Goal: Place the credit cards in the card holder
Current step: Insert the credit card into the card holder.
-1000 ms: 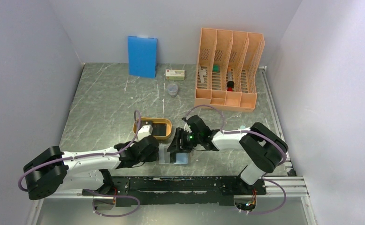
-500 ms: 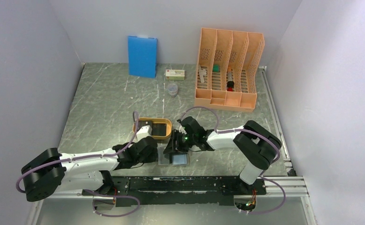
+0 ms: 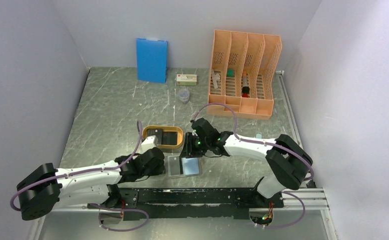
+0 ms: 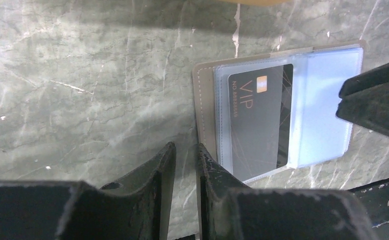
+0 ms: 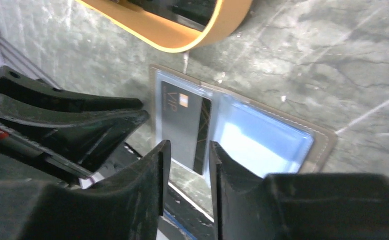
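Note:
The card holder [image 3: 192, 166] lies open and flat near the table's front edge, its pale blue pockets up. One dark grey "VIP" credit card [image 4: 256, 125] sits in its left pocket, its right part still outside the sleeve; it also shows in the right wrist view [image 5: 181, 125]. More dark cards [image 3: 170, 136] lie in the orange oval tray [image 3: 150, 131]. My left gripper [image 4: 183, 152] is almost shut and empty, its tips at the holder's left edge. My right gripper [image 5: 188, 150] is slightly open and empty, hovering just above the holder's far edge [image 3: 189, 154].
A tall orange file rack [image 3: 242, 75] stands at the back right and a blue upright board [image 3: 151, 60] at the back wall. A small box [image 3: 186, 78] and a clear cup [image 3: 183, 95] sit between them. The black base rail [image 3: 207, 195] runs along the front.
My right gripper has closed partway and risen a little. The card stays in the holder. My left gripper has pulled slightly left off the holder.

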Available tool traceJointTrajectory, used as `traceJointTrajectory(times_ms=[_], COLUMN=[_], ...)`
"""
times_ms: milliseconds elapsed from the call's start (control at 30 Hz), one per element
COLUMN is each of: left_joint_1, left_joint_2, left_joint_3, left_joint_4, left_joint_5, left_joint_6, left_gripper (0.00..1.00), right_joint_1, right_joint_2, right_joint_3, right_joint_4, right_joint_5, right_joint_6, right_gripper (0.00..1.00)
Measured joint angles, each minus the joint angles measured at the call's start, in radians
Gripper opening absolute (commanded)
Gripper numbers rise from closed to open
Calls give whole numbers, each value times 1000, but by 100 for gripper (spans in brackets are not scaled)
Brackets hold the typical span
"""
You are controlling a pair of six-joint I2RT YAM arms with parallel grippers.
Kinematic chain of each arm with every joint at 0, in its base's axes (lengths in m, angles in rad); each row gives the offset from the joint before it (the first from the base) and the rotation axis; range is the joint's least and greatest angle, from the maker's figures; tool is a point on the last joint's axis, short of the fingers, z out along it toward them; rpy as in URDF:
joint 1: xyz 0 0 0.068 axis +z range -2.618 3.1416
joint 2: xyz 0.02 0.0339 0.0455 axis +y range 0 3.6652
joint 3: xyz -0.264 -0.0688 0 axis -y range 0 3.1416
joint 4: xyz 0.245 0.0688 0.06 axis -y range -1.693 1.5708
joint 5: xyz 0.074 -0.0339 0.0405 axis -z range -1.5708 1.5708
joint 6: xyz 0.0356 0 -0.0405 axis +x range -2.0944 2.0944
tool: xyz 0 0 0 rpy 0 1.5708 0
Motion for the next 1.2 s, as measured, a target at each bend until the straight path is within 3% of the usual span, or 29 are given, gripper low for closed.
traceJointTrajectory(times_ms=[100,300,1200], left_joint_1=[0,0,5], left_joint_2=[-11,-37,59], left_joint_3=[0,0,-2], left_joint_4=[-18,-66,87], left_joint_5=[-7,-30,-18], left_joint_6=[-2,-4,19], left_gripper=[26,23,16], right_joint_1=[2,35,98], right_joint_2=[-6,21,135], right_joint_3=[2,5,64], right_joint_4=[-37,-72,-84], right_joint_5=[27,51,55], right_joint_6=[-28,-49,-53], right_gripper=[15,5,0])
